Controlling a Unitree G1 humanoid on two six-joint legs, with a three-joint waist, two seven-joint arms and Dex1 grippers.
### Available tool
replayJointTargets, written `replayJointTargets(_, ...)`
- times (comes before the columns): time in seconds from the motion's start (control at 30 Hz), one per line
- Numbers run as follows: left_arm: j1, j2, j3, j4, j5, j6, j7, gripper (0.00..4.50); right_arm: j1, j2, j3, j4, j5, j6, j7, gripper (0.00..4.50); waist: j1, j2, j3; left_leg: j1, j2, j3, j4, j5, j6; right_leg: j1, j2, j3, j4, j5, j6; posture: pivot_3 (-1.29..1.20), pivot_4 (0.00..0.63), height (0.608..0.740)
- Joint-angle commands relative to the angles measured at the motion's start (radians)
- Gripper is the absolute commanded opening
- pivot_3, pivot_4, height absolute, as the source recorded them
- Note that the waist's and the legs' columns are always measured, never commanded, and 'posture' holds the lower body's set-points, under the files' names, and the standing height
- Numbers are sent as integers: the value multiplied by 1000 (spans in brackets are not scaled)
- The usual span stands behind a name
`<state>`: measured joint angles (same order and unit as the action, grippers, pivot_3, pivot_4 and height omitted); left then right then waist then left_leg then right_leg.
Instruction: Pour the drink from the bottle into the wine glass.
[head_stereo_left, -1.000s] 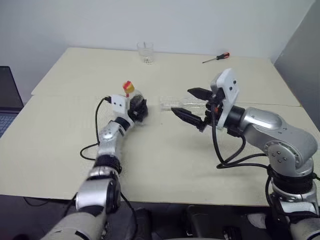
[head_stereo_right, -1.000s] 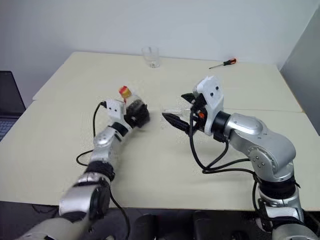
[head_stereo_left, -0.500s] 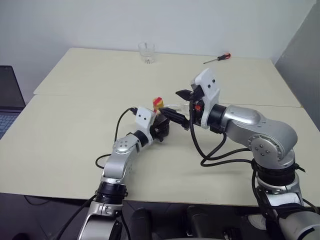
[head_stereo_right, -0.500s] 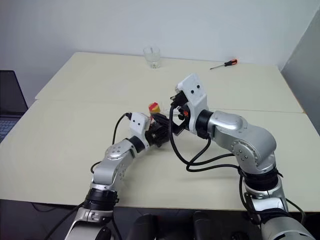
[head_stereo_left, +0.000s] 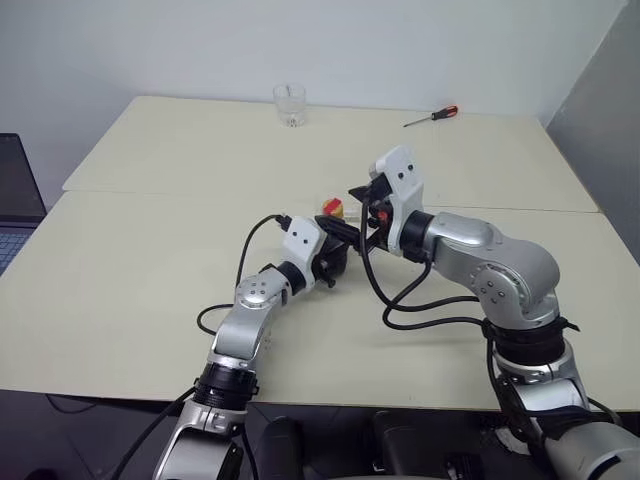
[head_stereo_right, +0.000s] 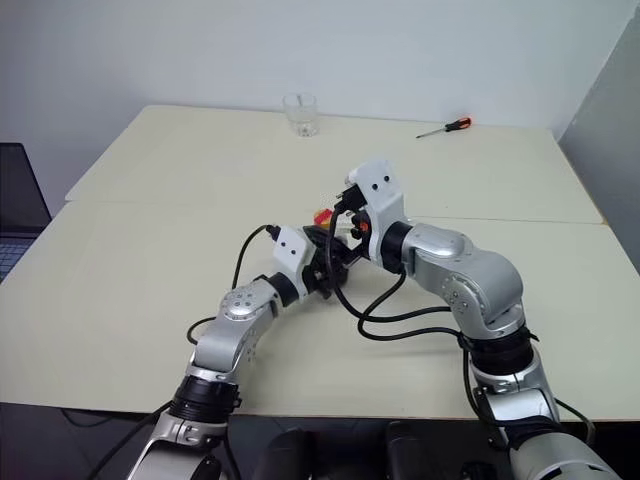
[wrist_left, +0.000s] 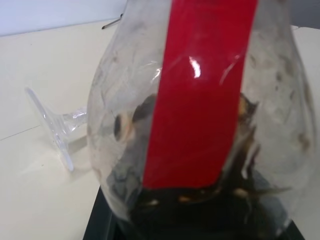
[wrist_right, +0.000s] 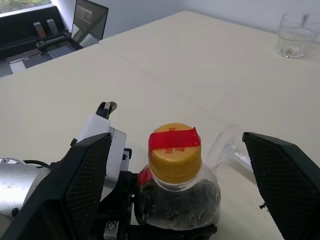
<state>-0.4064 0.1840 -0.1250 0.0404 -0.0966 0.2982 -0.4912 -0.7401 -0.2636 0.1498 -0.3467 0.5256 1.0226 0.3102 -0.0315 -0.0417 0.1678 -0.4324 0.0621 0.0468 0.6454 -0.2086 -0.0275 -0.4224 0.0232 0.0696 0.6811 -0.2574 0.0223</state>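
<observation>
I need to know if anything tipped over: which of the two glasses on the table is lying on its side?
The wine glass, lying on the table just beyond the bottle, its round foot on edge. The short tumbler stands upright at the table's far edge.

Two pale beige tables (head_stereo_left: 150, 260) pushed together, plain white wall (head_stereo_left: 330, 45) behind, grey panel (head_stereo_left: 600, 110) at right

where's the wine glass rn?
The wine glass lies on its side on the table near the middle, just beyond the bottle held in the left claw.
</observation>
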Motion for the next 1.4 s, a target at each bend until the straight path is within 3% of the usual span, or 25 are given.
replayJointTargets(0.03,-9,2,-10,-68,4,-33,3,1239,-26,6,-2,4,-22,-40,15,4500,0,0,0,0,0,0,0,0,0,0,0,0,0,0,0,0,150,740)
replayJointTargets(0.17,-4,-4,-8,-80,-6,-25,8,1171,-28,16,-2,20,-40,-50,26,4500,0,0,0,0,0,0,0,0,0,0,0,0,0,0,0,0,150,740)
replayJointTargets(0.2,-3,-4,-8,-84,-6,-22,9,1159,-29,19,-2,23,-44,-51,28,4311,0,0,0,0,0,0,0,0,0,0,0,0,0,0,0,0,150,740)
replayJointTargets(0.3,-3,-3,-9,-94,-5,-18,10,1159,-32,21,-1,31,-51,-53,35,3527,0,0,0,0,0,0,0,0,0,0,0,0,0,0,0,0,150,740)
replayJointTargets(0.5,-1,-2,-6,-102,-6,-8,13,1135,-38,33,-5,45,-57,-57,43,1379,0,0,0,0,0,0,0,0,0,0,0,0,0,0,0,0,150,740)
replayJointTargets(0.53,-1,-1,-6,-102,-5,-8,13,1135,-39,34,-4,47,-59,-58,44,1246,0,0,0,0,0,0,0,0,0,0,0,0,0,0,0,0,150,740)
replayJointTargets(0.93,3,0,-11,-110,-9,7,14,1094,-48,25,-14,71,-50,-80,105,1248,0,0,0,0,0,0,0,0,0,0,0,0,0,0,0,0,150,740)
replayJointTargets(1.3,2,-3,-18,-123,-15,21,8,1001,-141,-58,24,365,-52,-420,583,1248,-1,1,1,0,0,0,0,0,0,0,1,0,-1,0,0,0,150,740)
replayJointTargets(1.4,9,-1,-14,-135,-15,25,10,979,-193,-70,83,492,-121,-531,703,1248,-2,1,1,0,0,0,-1,0,0,0,1,0,-1,0,0,0,150,740)
